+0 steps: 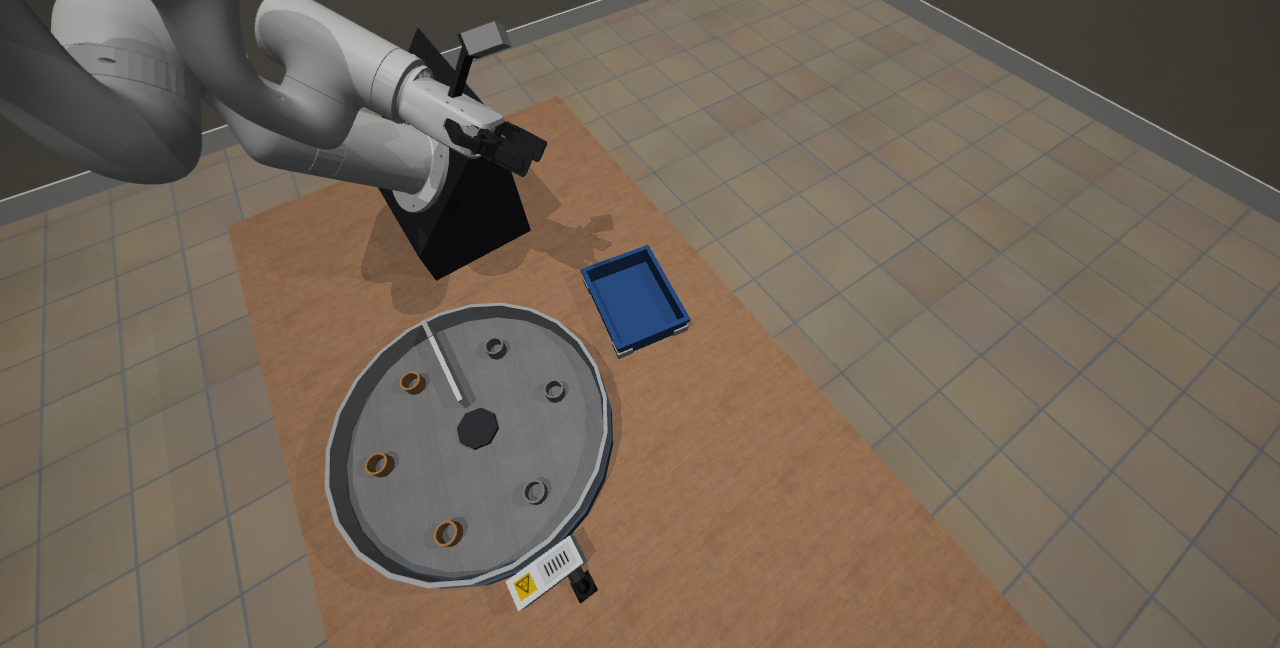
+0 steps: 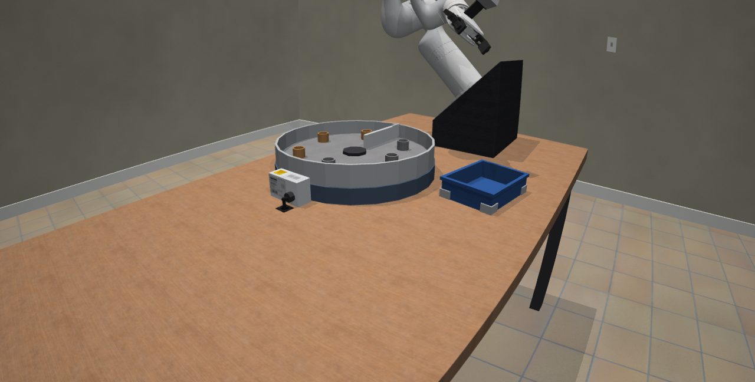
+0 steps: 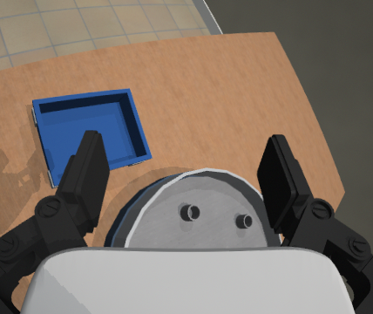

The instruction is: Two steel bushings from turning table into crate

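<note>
The round grey turning table (image 1: pixel 469 442) holds three steel bushings (image 1: pixel 494 347) (image 1: pixel 554 390) (image 1: pixel 535 491) on its right half and three brass bushings (image 1: pixel 412 382) (image 1: pixel 380 463) (image 1: pixel 448 534) on its left half. The blue crate (image 1: pixel 634 297) stands empty just right of the table. My gripper (image 1: pixel 519 147) is open and empty, high above the black wedge, well away from the turning table. In the wrist view the open gripper (image 3: pixel 186 171) frames the table's rim (image 3: pixel 200 209), two steel bushings (image 3: pixel 189 212) (image 3: pixel 244 220) and the crate (image 3: pixel 91 128).
A black wedge block (image 1: pixel 456 205) stands behind the turning table, under the arm. A white control box (image 1: pixel 541 584) with a small black knob sits at the table's near rim. A white divider bar (image 1: pixel 445 365) and a black hub (image 1: pixel 477 427) are on the turning table.
</note>
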